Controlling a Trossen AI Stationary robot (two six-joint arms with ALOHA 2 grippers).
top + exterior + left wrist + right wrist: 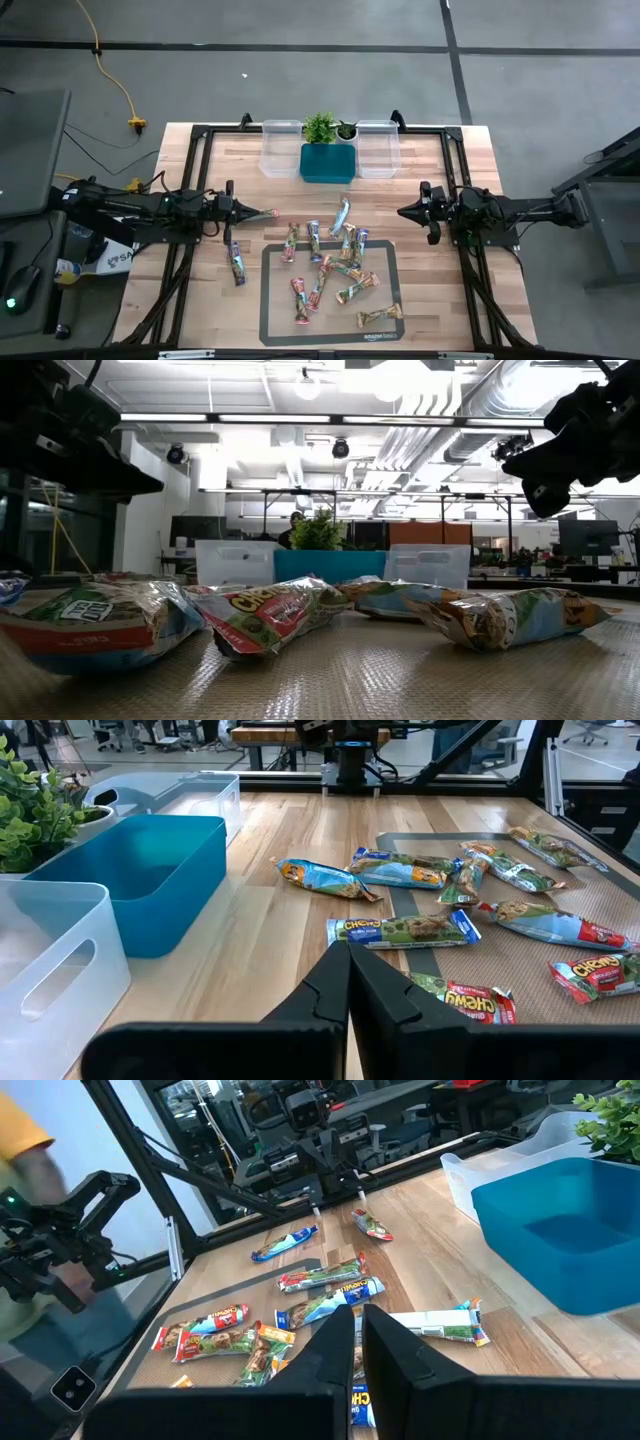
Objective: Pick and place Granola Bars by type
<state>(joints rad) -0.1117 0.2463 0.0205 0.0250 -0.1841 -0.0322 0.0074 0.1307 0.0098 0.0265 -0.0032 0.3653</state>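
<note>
Several granola bars (pixel 335 268) in shiny red, green, blue and tan wrappers lie on a grey mat (pixel 272 330) and just beyond its far edge. One more (pixel 237 263) rests on the wood left of the mat. My left gripper (pixel 270 213) (pixel 348 952) is shut and reaches in level from the table's left. A reddish bar (pixel 262 213) (pixel 372 1227) shows at its fingertips. My right gripper (pixel 405 212) (pixel 357 1318) hangs above the table right of the mat, fingers nearly together, holding nothing. My left gripper has its shut fingers over the reddish bar (pixel 372 1227), coming level from the table's left. Its own wrist view shows no wrapper between the fingertips. They do not touch the bar; it lies on the wood.
At the far edge stand two clear bins (pixel 281 148) (pixel 378 148) with a blue bin (pixel 328 163) between them. Two small green plants (pixel 320 127) (pixel 347 130) sit behind the blue bin. A black frame (pixel 455 180) rims the tabletop. Bare wood lies on both sides of the mat.
</note>
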